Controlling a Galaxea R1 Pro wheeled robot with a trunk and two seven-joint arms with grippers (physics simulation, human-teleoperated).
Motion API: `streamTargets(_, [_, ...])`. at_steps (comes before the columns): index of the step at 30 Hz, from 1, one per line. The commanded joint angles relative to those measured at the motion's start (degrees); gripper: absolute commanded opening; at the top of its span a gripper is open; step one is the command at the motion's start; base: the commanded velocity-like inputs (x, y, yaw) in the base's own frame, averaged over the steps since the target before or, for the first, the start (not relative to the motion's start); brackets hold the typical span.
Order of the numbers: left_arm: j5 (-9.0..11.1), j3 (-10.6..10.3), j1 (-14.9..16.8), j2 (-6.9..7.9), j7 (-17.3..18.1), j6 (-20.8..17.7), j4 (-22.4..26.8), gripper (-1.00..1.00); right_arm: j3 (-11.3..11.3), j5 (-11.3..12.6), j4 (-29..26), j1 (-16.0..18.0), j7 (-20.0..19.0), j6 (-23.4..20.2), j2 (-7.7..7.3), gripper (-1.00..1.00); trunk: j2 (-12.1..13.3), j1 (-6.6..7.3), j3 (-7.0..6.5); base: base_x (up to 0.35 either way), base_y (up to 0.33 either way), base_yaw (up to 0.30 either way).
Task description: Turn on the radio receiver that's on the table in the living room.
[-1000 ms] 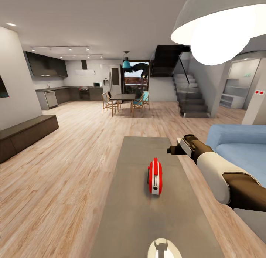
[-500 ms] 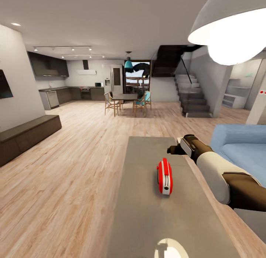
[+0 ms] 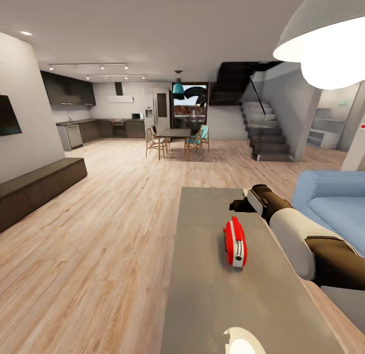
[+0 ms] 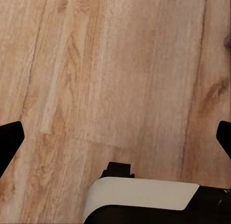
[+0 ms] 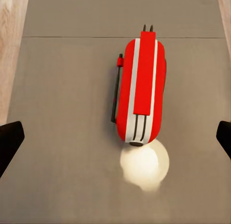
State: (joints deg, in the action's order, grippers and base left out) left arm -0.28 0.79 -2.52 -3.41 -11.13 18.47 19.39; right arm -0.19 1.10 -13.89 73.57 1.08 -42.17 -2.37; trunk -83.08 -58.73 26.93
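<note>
Red radio receiver (image 3: 235,242) upright on grey bench (image 3: 213,293) mid-length, right claw (image 3: 237,206) above the bench beyond the radio, empty, fingers (image 5: 9,137) spread wide, left claw (image 4: 115,137) wide open over wood-plank floor (image 4: 115,65), holding nothing

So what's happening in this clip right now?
The robot stands at the end of a low grey coffee table in an open living room, with a blue sofa to its right. A small red radio stands on the tabletop. The right gripper is raised above the table, just beyond the radio, and is not touching it; its wrist view looks down on the radio with the fingers spread wide. The left gripper, also open, hangs over bare wood floor.
</note>
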Motion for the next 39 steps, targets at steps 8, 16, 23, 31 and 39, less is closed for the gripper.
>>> streamTargets(8, [0.0,0.1,0.0,0.09,-0.3,-0.3,2.4,1.00,-0.1,-0.1,0.0,0.0,0.3,0.2,-0.07,1.00,0.0,0.00,0.00,0.000,0.002,0.000])
streamTargets(16, [-0.1,0.2,0.0,-0.07,-0.2,-0.3,2.5,1.00,-0.1,-0.1,0.0,0.0,0.3,0.4,-0.09,1.00,0.0,0.00,0.03,0.000,0.000,0.000])
streamTargets(23, [-0.1,0.2,0.0,-0.03,-0.2,-0.3,2.5,1.00,-0.1,-0.1,0.0,0.0,0.3,0.6,-0.48,1.00,0.0,0.00,0.50,0.000,0.000,0.000])
streamTargets(31, [-0.1,0.2,0.0,-0.02,-0.2,-0.3,2.5,1.00,-0.1,-0.1,-0.2,0.0,0.3,0.7,-1.38,1.00,0.0,0.00,1.23,0.000,0.000,0.000])
streamTargets(39, [0.3,0.1,0.0,-0.08,0.4,-0.5,2.6,1.00,-0.2,0.0,-0.3,0.0,0.3,0.7,-2.48,1.00,0.0,0.00,1.97,0.000,0.000,0.000])
